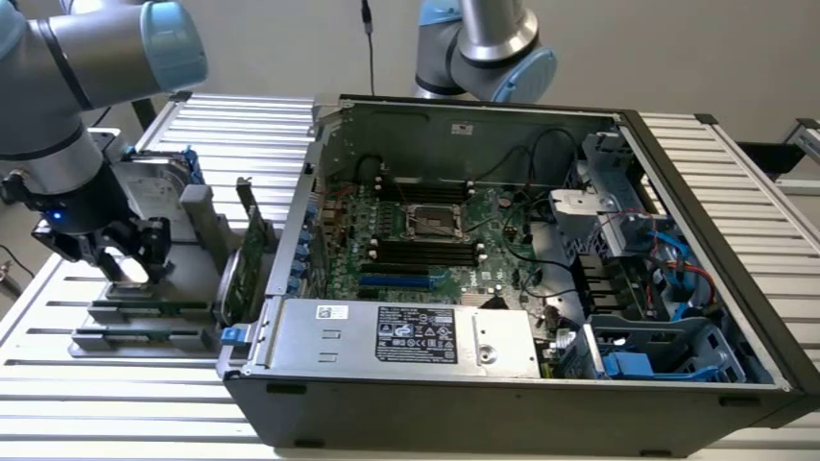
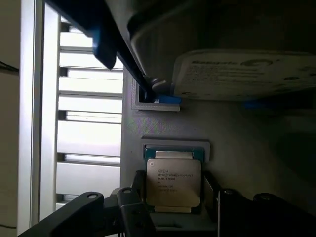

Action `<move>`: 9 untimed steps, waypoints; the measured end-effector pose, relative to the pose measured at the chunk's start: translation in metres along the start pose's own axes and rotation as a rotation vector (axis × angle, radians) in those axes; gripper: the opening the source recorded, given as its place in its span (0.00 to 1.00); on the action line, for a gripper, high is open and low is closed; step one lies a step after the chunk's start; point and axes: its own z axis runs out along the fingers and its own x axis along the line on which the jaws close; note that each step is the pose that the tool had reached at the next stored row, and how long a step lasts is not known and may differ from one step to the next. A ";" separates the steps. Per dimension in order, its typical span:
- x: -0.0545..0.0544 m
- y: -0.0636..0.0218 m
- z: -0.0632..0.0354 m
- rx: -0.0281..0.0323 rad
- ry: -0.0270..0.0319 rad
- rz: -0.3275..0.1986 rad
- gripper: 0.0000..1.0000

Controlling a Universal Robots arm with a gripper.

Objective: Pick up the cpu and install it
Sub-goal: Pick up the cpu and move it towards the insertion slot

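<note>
The cpu (image 2: 173, 181), a small square chip with a silvery top and printed text, lies flat in a recess of the grey holder (image 2: 163, 123). My gripper (image 2: 174, 200) is lowered over it, one dark finger (image 2: 132, 210) on each side of the chip, against the chip's edges. In the exterior view, my gripper (image 1: 129, 254) hangs over the holder (image 1: 141, 317) at the exterior view's left, outside the computer case (image 1: 513, 403). The empty cpu socket (image 1: 429, 223) sits in the middle of the motherboard.
A silver hard drive (image 2: 247, 74) with blue brackets stands in the holder just beyond the cpu. A long green circuit card (image 1: 256, 230) stands upright between the holder and the case. A second arm (image 1: 487, 48) rises behind the case.
</note>
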 end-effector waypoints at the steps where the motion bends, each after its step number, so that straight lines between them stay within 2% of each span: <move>1: 0.000 0.0001 -0.0033 -0.0005 0.0005 0.000 0.55; 9: -0.001 0.0010 -0.0380 -0.0013 0.0037 -0.005 0.55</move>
